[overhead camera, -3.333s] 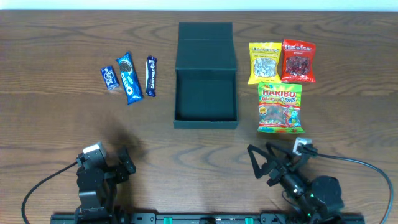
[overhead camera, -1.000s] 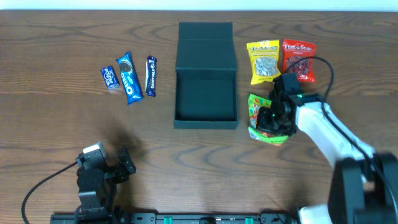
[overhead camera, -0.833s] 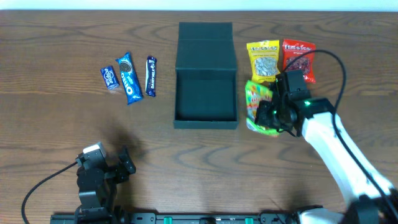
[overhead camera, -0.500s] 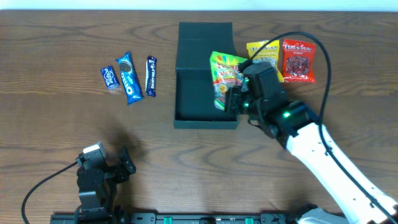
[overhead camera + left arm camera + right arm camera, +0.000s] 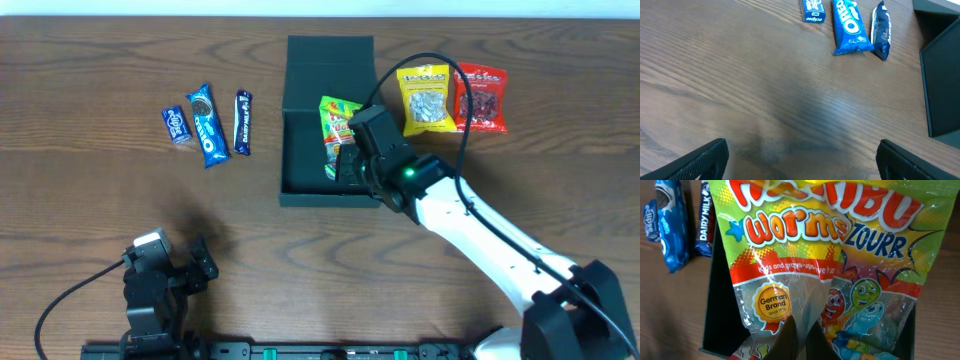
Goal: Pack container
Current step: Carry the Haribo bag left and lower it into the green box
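The container (image 5: 305,165) is a dark teal box, open, with its flap lid folded open toward the back. Over its inside hangs a Haribo worms bag (image 5: 336,122), tilted, with my right gripper (image 5: 347,166) shut on its lower part. In the right wrist view the two fingers (image 5: 790,337) pinch the clear bottom of the bag (image 5: 810,245), and the container's left wall (image 5: 720,295) shows behind it. My left gripper (image 5: 203,261) rests at the front left, far from the box. Its jaws stand wide open (image 5: 802,165) over bare wood.
An Eclipse packet (image 5: 177,125), an Oreo pack (image 5: 205,125) and a Dairy Milk bar (image 5: 242,122) lie left of the box. A yellow snack bag (image 5: 425,98) and a red one (image 5: 480,97) lie to its right. The right arm stretches across the front right.
The right gripper has carried the Haribo bag leftward, from the table beside the box to over the box's inside. The left arm has not moved.
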Controlling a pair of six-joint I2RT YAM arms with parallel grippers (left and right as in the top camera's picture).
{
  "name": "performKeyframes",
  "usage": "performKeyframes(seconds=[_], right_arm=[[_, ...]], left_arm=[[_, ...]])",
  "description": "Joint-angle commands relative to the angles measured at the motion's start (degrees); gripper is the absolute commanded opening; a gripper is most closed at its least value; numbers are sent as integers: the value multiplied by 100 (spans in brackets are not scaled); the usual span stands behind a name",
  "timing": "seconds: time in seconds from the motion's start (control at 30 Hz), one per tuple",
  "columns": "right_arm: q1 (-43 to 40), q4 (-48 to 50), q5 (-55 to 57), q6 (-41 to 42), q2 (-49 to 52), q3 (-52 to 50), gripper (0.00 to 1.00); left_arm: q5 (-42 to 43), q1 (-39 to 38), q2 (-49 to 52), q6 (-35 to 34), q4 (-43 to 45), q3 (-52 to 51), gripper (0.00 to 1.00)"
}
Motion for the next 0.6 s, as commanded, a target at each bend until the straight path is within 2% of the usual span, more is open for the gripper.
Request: performKeyframes(seconds=[0.0, 0.1, 0.13, 0.17, 0.2, 0.23, 0.4, 0.57], right_arm=[[37, 59, 142, 79, -70, 140, 2], [37, 59, 140, 74, -70, 140, 2], [37, 63, 140, 55, -70, 140, 21], [37, 59, 118, 48, -70, 140, 70], [37, 57, 42, -31, -70, 140, 96], [37, 57, -68, -131, -72, 142, 99], [37, -33, -407, -245, -254, 142, 99], [37, -614, -398, -251, -957, 142, 99]], left_arm=[[-35, -31, -37, -22, -9, -55, 95], [-35, -31, -37, -22, -9, -55, 95], [-35, -31, -37, -22, -9, -55, 95], [-35, -31, -37, -22, -9, -55, 95], [-35, -31, -37, -22, -9, -55, 95], [-35, -31, -37, -22, -11, -55, 95], [-35, -31, -37, -22, -11, -55, 95], [-35, -31, -37, -22, -9, -55, 95]])
